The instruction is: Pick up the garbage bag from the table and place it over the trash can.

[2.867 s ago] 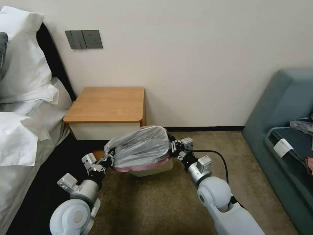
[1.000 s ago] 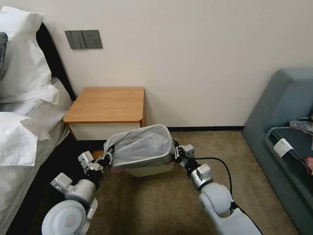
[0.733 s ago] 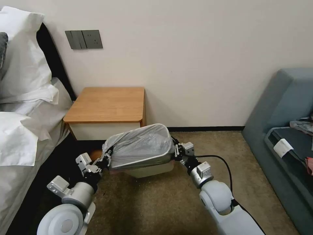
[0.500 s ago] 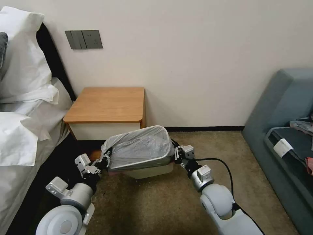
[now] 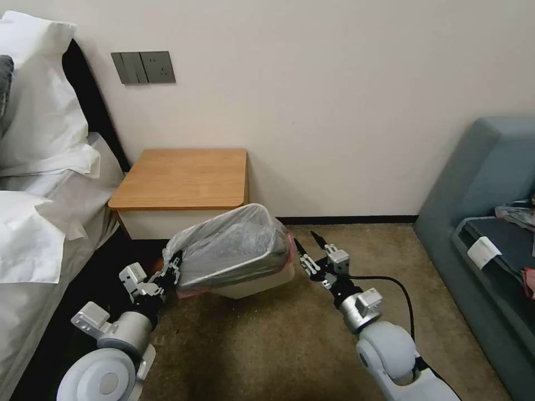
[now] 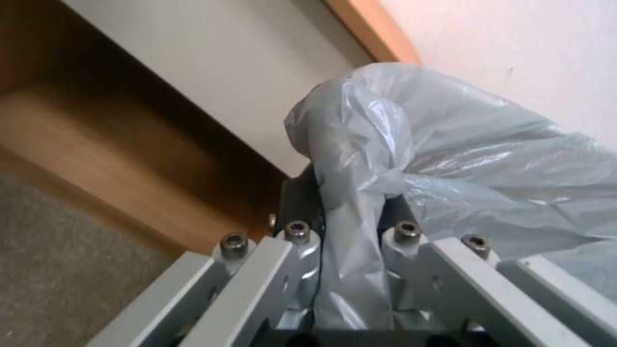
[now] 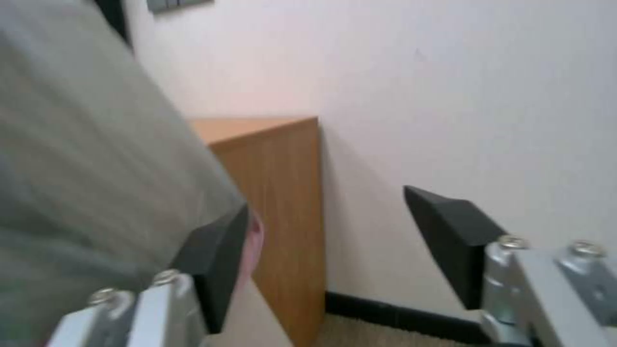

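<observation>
Grey plastic, garbage bag (image 5: 231, 245): centre of the head view, stretched over the mouth of the trash can (image 5: 257, 281); the pink-red elastic rim shows at the can's right edge and along its lower left edge.
Trash can: cream bin on the carpet, just below the nightstand in the frame; appears tipped, its mouth raised toward the right of the frame.
Tabletop (image 5: 184, 177): orange-brown wood, upper centre-left of the head view, bare of the bag.
Left gripper (image 5: 174, 266): at the bag's lower-left corner; clenched on a bunched fold of grey film, which the left wrist view shows pinched between the fingers (image 6: 302, 260).
Right gripper (image 5: 307, 249): just right of the can, jaws spread wide and empty; in the right wrist view one black pad (image 7: 215, 260) lies close against the bag's pink rim, while the other pad stands clear before the wall.
Progress (judgement): bag appears seated on the right side; the left side is held rather than settled.
Risk (judgement): with one corner gripped, any outward pull by the left arm may tip the light can further or peel the elastic off the rim.
Risk (judgement): thin film bunched between the fingers may tear under tension.
</observation>
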{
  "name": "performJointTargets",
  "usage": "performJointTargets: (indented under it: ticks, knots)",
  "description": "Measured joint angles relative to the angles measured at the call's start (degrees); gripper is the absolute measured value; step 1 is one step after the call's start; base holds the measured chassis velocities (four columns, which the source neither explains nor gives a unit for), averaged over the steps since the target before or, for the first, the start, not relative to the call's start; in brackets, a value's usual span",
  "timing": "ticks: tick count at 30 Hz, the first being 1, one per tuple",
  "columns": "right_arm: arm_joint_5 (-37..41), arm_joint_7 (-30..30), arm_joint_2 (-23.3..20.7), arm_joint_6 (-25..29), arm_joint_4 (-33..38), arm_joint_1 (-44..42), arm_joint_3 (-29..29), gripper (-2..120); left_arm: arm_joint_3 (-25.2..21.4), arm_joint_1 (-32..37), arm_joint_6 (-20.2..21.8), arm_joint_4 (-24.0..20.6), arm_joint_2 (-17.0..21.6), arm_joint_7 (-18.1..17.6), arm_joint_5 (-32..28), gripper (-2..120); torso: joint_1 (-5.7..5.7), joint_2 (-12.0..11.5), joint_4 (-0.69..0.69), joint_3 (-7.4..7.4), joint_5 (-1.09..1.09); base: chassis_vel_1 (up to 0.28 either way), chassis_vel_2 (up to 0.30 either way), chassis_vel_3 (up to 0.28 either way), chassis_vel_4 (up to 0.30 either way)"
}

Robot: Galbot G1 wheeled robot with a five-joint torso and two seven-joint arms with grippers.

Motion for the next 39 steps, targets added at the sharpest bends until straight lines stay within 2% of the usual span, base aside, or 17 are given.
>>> performJointTargets:
  ticks: [4,5,7,9,14,16,19,21,26,27,30,31,33,34,36,37,39]
  knots:
    - [1.66,-0.01,-0.14,-0.13,2.49,-1.16,1.1,82,0.68,-0.06,-0.47,0.78,0.17,0.12,2.24,5,0.0,0.0,0.0,0.0,0.0,0.0,0.0,0.0,0.0]
    - [2.73,0.06,-0.3,-0.91,4.21,-1.3,1.97,90,1.42,-0.11,-0.92,1.32,0.38,0.43,4.37,5,0.0,0.0,0.0,0.0,0.0,0.0,0.0,0.0,0.0]
    - [3.4,0.15,-0.53,-1.77,5.45,-1.07,2.55,93,1.98,-0.12,-1.31,1.72,0.51,0.98,6.12,5,0.0,0.0,0.0,0.0,0.0,0.0,0.0,0.0,0.0]
    - [4.61,0.7,-1.85,-4.19,8.24,1.15,3.75,99,4.02,-0.12,-2.55,2.97,0.91,2.78,11.6,5,0.0,0.0,0.0,0.0,0.0,0.0,0.0,0.0,0.0]
    - [7.07,0.77,-4.06,-8.18,11.03,4.62,3.64,100,7.4,-0.02,-3.95,3.8,1.13,3.91,18.0,5,0.0,0.0,0.01,0.0,0.0,0.0,0.0,0.0,0.0]
    - [8.82,0.43,-5.87,-11.09,12.78,6.72,1.29,100,10.0,0.25,-5.94,4.82,1.34,5.61,24.53,5,0.0,0.0,0.0,0.0,0.0,0.0,0.0,0.0,0.0]
    - [9.11,-0.35,-7.35,-12.22,13.28,7.91,-1.73,100,11.97,0.39,-7.12,5.24,1.58,6.25,28.13,5,0.0,0.0,0.0,0.0,0.0,0.0,0.0,0.0,0.0]
    - [9.11,-0.78,-7.94,-12.8,13.31,8.7,-3.39,96,12.79,0.45,-7.63,5.35,1.69,6.48,29.72,5,0.0,0.0,-0.01,0.0,0.0,0.0,0.0,0.0,0.0]
    - [8.3,-1.77,-10.97,-16.19,12.38,14.65,-11.74,75,14.08,0.9,-10.36,5.75,2.23,8.16,36.19,5,0.0,0.0,0.01,0.0,0.0,0.0,0.0,0.0,0.0]
    - [8.3,-1.77,-10.97,-16.19,12.38,14.65,-11.74,75,14.08,0.9,-10.36,5.75,2.23,8.16,36.19,5,0.0,0.0,0.01,0.0,0.0,0.0,0.0,0.0,0.0]
    - [7.19,-2.7,-12.48,-17.43,10.9,18.1,-16.74,61,14.51,0.72,-12.23,6.43,2.58,9.31,39.66,5,0.0,0.0,0.0,0.0,0.0,0.0,0.0,0.0,0.0]
    - [7.19,-2.7,-12.48,-17.43,10.9,18.1,-16.74,61,14.51,0.72,-12.23,6.43,2.58,9.31,39.66,5,0.0,0.0,0.0,0.0,0.0,0.0,0.0,0.0,0.0]
    - [6.69,-3.16,-13.51,-18.35,10.0,20.56,-20.53,50,14.6,0.68,-13.02,6.59,2.63,9.88,41.28,5,0.0,0.0,0.01,0.0,0.0,0.0,0.0,0.0,0.0]
    - [6.69,-3.16,-13.51,-18.35,10.0,20.56,-20.53,50,14.6,0.68,-13.02,6.59,2.63,9.88,41.28,5,0.0,0.0,0.01,0.0,0.0,0.0,0.0,0.0,0.0]
    - [6.61,-4.41,-14.84,-19.82,9.93,22.33,-23.36,39,14.35,0.72,-13.41,6.59,2.78,10.21,42.14,5,0.0,0.0,0.01,0.0,-0.01,0.0,0.0,0.0,0.0]
    - [6.61,-4.41,-14.84,-19.82,9.93,22.33,-23.36,39,14.35,0.72,-13.41,6.59,2.78,10.21,42.14,5,0.0,0.0,0.01,0.0,-0.01,0.0,0.0,0.0,0.0]
    - [6.72,-5.33,-17.06,-21.07,9.98,24.14,-26.39,29,13.97,0.68,-13.96,6.59,3.05,10.67,43.18,5,0.0,0.0,0.0,0.0,-0.01,0.0,0.0,0.0,0.0]
